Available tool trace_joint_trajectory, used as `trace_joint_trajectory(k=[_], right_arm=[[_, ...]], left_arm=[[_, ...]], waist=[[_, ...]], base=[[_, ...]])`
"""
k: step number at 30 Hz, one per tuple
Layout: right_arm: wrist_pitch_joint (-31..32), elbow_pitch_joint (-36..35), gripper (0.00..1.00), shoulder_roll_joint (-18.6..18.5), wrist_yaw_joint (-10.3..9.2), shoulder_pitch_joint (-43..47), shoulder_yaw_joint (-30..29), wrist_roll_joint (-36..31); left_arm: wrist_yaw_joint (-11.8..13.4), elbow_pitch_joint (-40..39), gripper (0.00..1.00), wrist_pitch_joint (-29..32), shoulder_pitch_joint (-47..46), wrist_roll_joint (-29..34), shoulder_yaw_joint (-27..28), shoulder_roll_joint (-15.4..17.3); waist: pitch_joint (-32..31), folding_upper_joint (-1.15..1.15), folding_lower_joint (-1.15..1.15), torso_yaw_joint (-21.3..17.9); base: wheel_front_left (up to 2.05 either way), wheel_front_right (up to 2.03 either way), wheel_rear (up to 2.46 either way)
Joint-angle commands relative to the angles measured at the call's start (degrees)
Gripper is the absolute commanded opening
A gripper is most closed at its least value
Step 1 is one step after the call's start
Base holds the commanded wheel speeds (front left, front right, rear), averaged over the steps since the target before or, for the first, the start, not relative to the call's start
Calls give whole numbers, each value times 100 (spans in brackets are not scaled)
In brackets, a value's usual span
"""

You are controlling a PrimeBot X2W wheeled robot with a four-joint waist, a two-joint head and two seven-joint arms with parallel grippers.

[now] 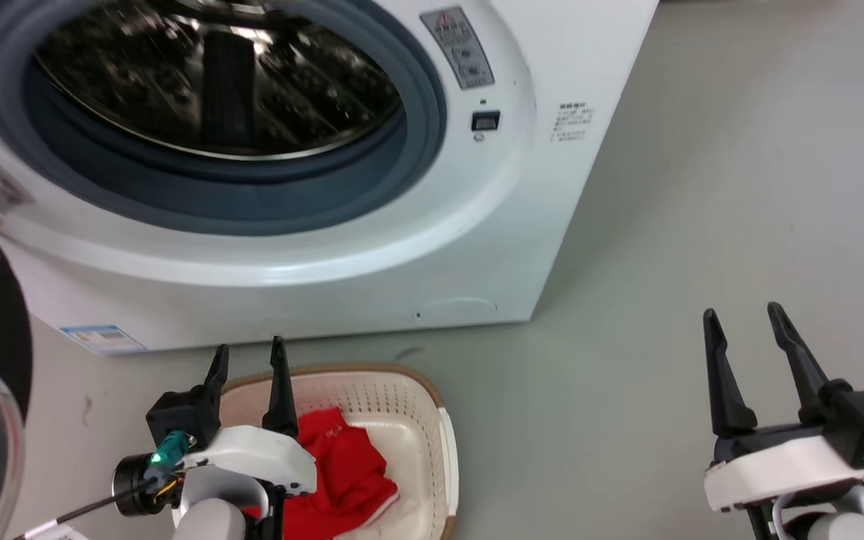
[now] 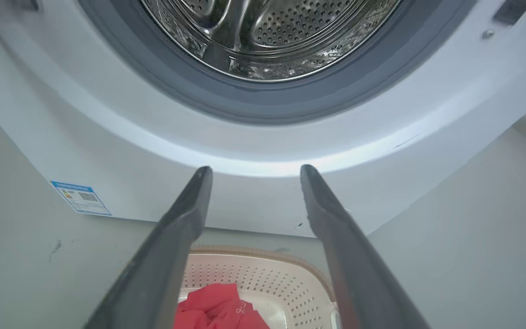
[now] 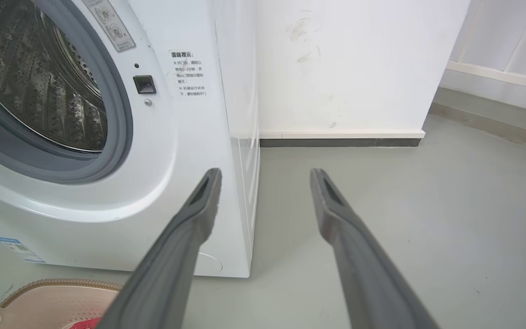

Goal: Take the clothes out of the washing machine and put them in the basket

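My left gripper, jaws wide and empty, hangs over the basket of red clothes; my right gripper, equally wide, over floor. The right wrist view adds a wall.

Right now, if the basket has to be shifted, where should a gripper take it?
Take the basket by the white side handle on its right edge, probably from above with the right gripper, which is open on that side. The handle is a thin strip fingers could straddle; the left gripper hangs over the other side, above the red clothes.
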Motion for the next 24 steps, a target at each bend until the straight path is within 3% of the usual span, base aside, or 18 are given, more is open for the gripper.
trace_joint_trajectory(k=[1,12,24], right_arm=[[18,-41,100,-2,-4,105,-6,-16],[229,-422,100,-2,-4,747,-187,-88],[360,-655,100,-3,-4,1204,-132,5]], left_arm=[[23,-63,100,-14,83,56,-19,-3],[33,-1401,100,-14,716,846,-405,33],[116,-1658,100,-14,1327,909,-212,300]], waist=[[-333,0,1,137],[-1230,0,1,412],[-1558,0,1,459]], base=[[0,0,0],[0,0,0],[0,0,0]])
